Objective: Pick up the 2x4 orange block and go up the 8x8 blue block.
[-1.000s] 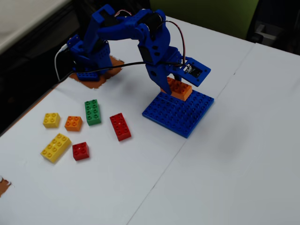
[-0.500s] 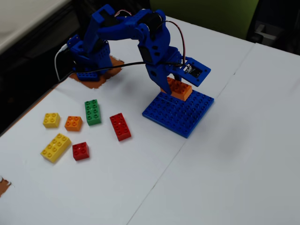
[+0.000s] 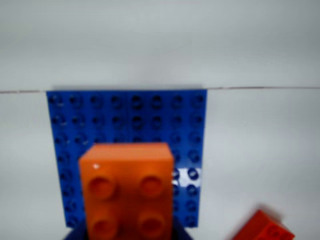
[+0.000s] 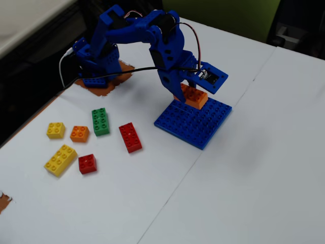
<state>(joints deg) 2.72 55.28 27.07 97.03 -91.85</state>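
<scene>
A: The end effector is down over the back edge of the 8x8 blue block, and it's pinching the 2x4 orange block by its near end.

B: Is the orange one seated on the plate?

A: Hard to call. In the fixed view its lower edge sits right at the blue studs along the plate's far side, but I can't tell whether it's pressed in or just above them. It looks slightly tilted.

B: And from the wrist?

A: The wrist view has the 2x4 orange block large and blurred at the bottom centre, four studs showing, with the 8x8 blue block spread out behind and beneath it. The fingers themselves are mostly out of frame there, just a dark blue sliver under the brick.

B: What else is on the desk?

A: To the left in the fixed view, well apart from the plate: a red brick, long, nearest the plate; a green brick; a small orange brick; a small yellow brick; a long yellow brick; and a small red brick just beside that. A red corner also shows at the wrist view's lower right.

B: And the arm?

A: The blue arm arches over from its base at the desk's far left.
</scene>
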